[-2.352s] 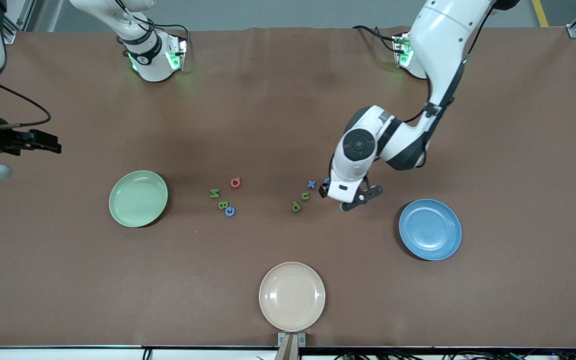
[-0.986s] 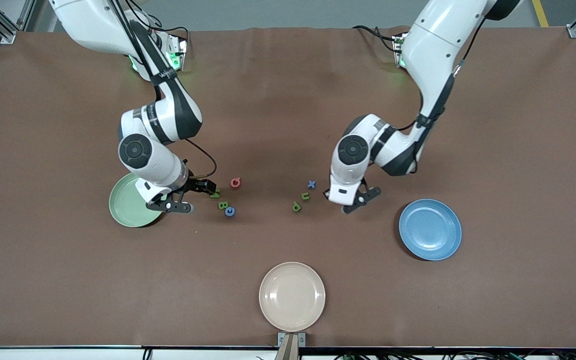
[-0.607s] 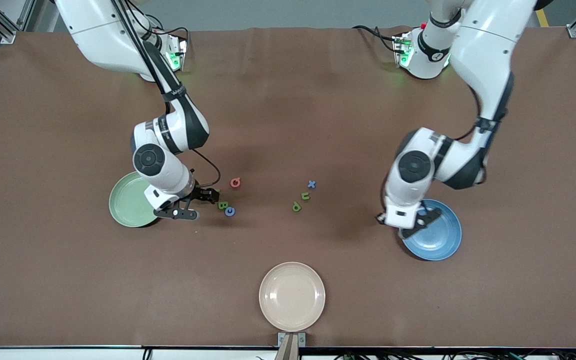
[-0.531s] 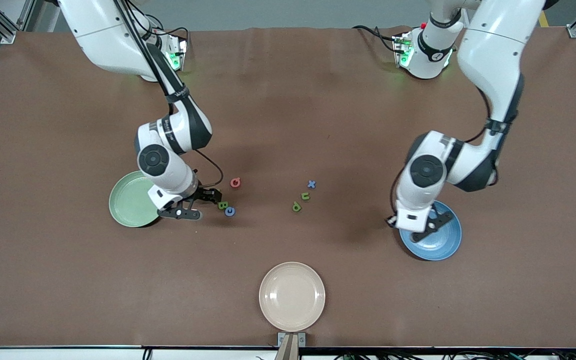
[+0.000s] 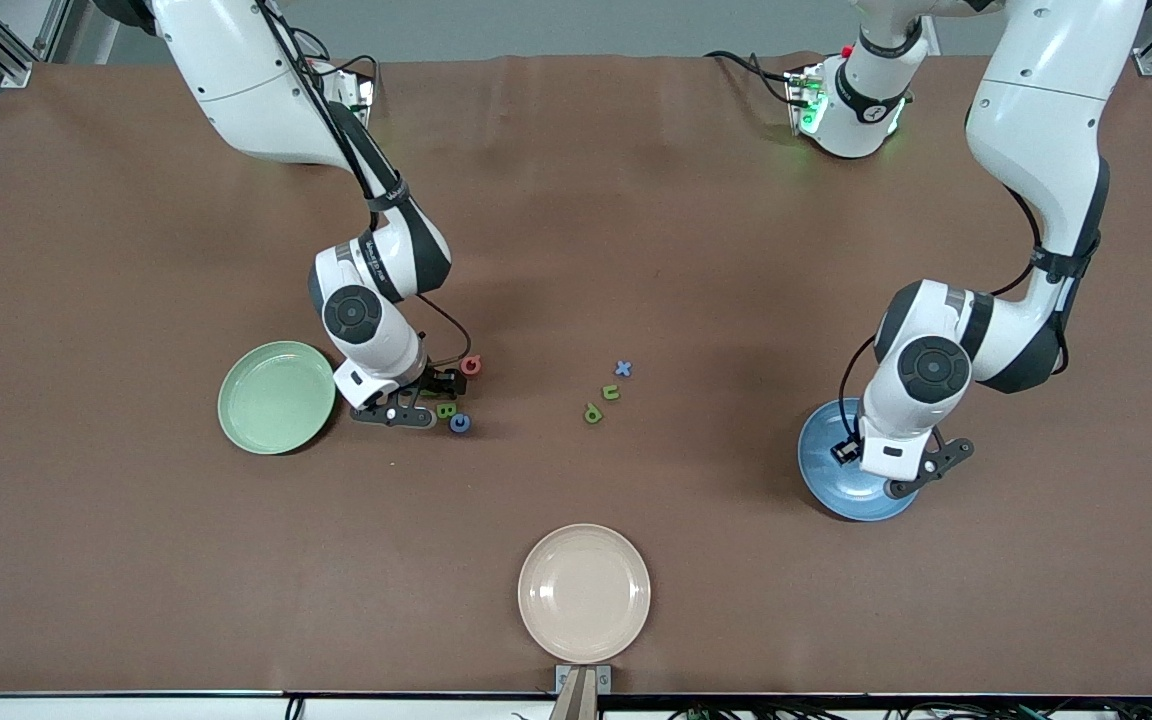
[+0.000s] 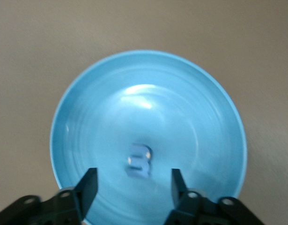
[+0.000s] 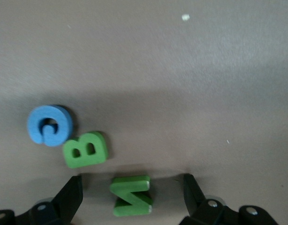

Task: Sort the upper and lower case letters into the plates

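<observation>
My left gripper (image 5: 851, 452) (image 6: 133, 180) hangs open over the blue plate (image 5: 829, 490) (image 6: 87, 93). A small blue letter (image 6: 139, 161) shows blurred against the plate's floor, free of the fingers. My right gripper (image 5: 433, 390) (image 7: 132, 182) is low at the table, open, with a green N (image 7: 131, 195) between its fingers, untouched. Beside it lie a green B (image 5: 446, 410) (image 7: 85, 150), a blue G (image 5: 459, 423) (image 7: 50, 125) and a red letter (image 5: 471, 365). Mid-table lie a blue x (image 5: 623, 368), a green u (image 5: 611, 392) and a green p (image 5: 592, 412). The mint plate (image 5: 276, 397) holds nothing.
A beige plate (image 5: 584, 593) sits near the table's front edge, nearer the camera than the letters. Both arms' bases stand along the top of the brown table.
My left arm swung from the mid-table letters to over the blue plate and its gripper opened, dropping the blue letter. My right arm came in and moved down to the green N.
</observation>
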### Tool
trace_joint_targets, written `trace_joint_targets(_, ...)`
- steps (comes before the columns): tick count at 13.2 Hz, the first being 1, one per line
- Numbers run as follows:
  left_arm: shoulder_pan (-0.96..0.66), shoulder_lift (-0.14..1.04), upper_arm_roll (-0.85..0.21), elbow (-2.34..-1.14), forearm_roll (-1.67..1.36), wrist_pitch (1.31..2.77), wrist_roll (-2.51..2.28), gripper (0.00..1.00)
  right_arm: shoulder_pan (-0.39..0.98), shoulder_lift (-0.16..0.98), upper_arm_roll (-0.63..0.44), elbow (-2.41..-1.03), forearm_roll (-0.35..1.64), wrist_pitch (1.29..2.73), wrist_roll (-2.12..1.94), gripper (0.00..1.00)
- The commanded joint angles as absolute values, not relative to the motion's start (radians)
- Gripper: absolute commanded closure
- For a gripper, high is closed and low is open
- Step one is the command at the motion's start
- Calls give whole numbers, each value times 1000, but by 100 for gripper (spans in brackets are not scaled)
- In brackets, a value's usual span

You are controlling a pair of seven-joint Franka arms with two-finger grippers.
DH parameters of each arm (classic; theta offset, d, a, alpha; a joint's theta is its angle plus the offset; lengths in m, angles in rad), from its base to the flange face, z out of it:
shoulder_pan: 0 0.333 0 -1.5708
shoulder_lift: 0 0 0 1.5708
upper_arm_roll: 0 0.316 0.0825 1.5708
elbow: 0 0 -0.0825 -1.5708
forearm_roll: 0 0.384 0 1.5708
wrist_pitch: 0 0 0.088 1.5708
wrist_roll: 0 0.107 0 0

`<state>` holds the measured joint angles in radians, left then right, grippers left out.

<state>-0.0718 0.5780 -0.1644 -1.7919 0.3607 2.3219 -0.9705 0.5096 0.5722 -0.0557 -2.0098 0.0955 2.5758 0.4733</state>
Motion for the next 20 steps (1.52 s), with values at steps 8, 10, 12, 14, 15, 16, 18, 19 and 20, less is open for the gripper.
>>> trace_joint_targets(8,-340,665,-367,-1689,370,2246,-1543,4,519,505,-66,-2074,81,2580,494,98)
trace_joint_targets(10,-400,715,-367,-1652,374,2255,-1636,10,506,482,-69,-2071,81,2547,485,100)
trace_joint_targets(12,-417,736,-364,-1651,376,2264,-1718,16,464,445,-71,-2068,81,2498,412,100)
trace_joint_targets(14,-416,745,-362,-1652,368,2276,-1835,21,373,402,-71,-2063,81,2430,266,100)
trace_joint_targets(15,-417,750,-362,-1652,374,2278,-1908,22,332,388,-71,-2065,81,2418,183,100)
trace_joint_targets(16,-417,753,-362,-1651,377,2279,-1952,22,278,382,-72,-2069,81,2416,101,100)
trace_joint_targets(18,-419,762,-362,-1651,368,2279,-2002,24,178,376,-71,-2082,81,2402,-39,100)
trace_joint_targets(19,-420,775,-362,-1651,376,2279,-2031,25,149,374,-69,-2112,81,2416,-76,100)
trace_joint_targets(20,-425,788,-362,-1649,374,2279,-2042,26,134,376,-71,-2127,81,2425,-98,100)
